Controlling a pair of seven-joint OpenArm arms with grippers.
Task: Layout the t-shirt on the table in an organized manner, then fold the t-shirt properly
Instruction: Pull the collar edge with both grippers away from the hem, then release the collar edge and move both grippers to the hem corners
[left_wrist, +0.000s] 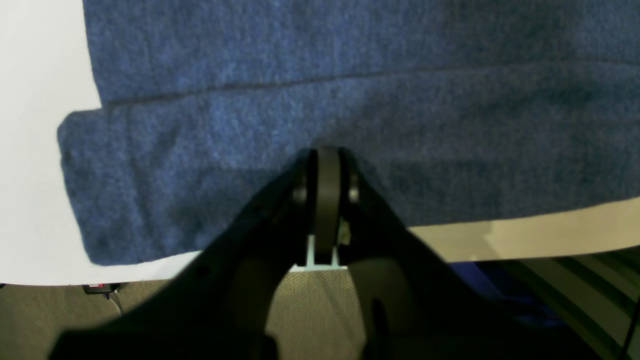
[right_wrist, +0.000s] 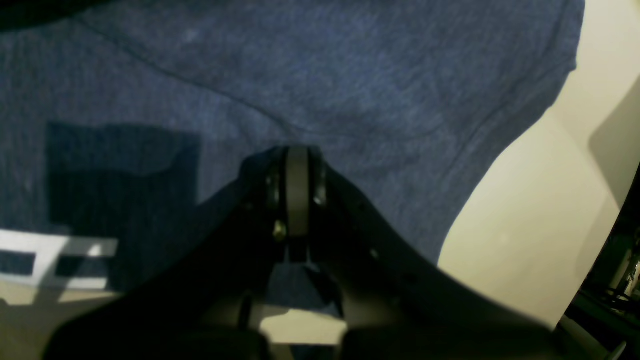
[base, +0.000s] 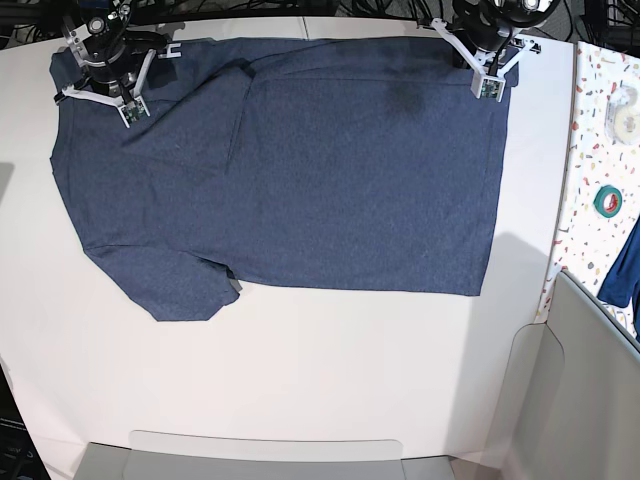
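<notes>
The dark navy t-shirt (base: 330, 170) lies spread flat on the white table (base: 320, 370), front side down, with its hem to the right and one sleeve (base: 175, 290) pointing toward the near side. My left gripper (base: 487, 72) sits at the far right corner over the hem band (left_wrist: 225, 150). Its jaws are shut, with the tips (left_wrist: 327, 152) well above the fabric. My right gripper (base: 105, 80) is at the far left, by the shoulder. It is shut too, and creases in the cloth (right_wrist: 350, 90) run toward its tips (right_wrist: 297, 150).
A narrow speckled surface (base: 600, 150) runs along the right, carrying a white tape roll (base: 625, 100), a green tape roll (base: 607, 200) and a blue cloth (base: 625, 265). Grey panels (base: 270, 455) border the near and right sides. The table's far edge lies just behind both grippers.
</notes>
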